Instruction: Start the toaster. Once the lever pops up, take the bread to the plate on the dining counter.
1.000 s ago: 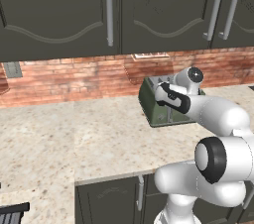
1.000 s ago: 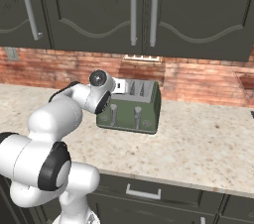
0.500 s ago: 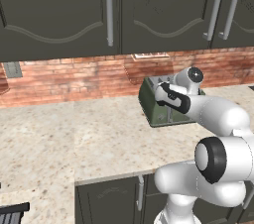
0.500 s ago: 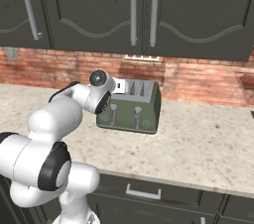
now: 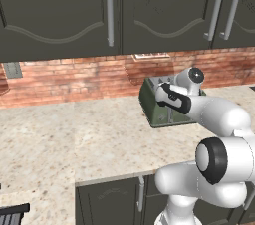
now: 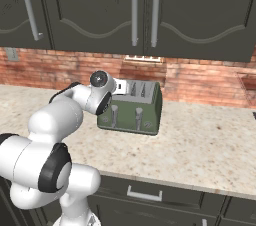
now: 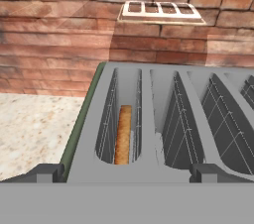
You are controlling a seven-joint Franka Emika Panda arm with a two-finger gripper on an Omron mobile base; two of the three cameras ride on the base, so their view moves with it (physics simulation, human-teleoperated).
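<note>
- The gripper (image 7: pixel 127 172) hangs just above the toaster (image 6: pixel 134 110), its two fingertips (image 7: pixel 45 172) spread wide apart with nothing between them.
- The bread (image 7: pixel 123 134) sits sunk in the outermost slot at one end of the toaster top, directly ahead of and below the gripper, a little toward the left fingertip in the hand view. It stands on edge, and its thin brown top runs away from the gripper along the slot.
- The fingertips straddle that slot and the next one. The line between them crosses the slice's long axis, so they would close on its flat faces.
- The bread is still low in the slot, so I judge the toaster is already started. Two pale levers (image 6: pixel 114 112) stand on the front face, below the gripper and on the robot's side of it. The gripper has to stay above the slot until the lever pops up, then take the bread.
- The toaster rests on the worktop (image 6: pixel 200 145) against the brick wall, under the dark cabinets.
</note>
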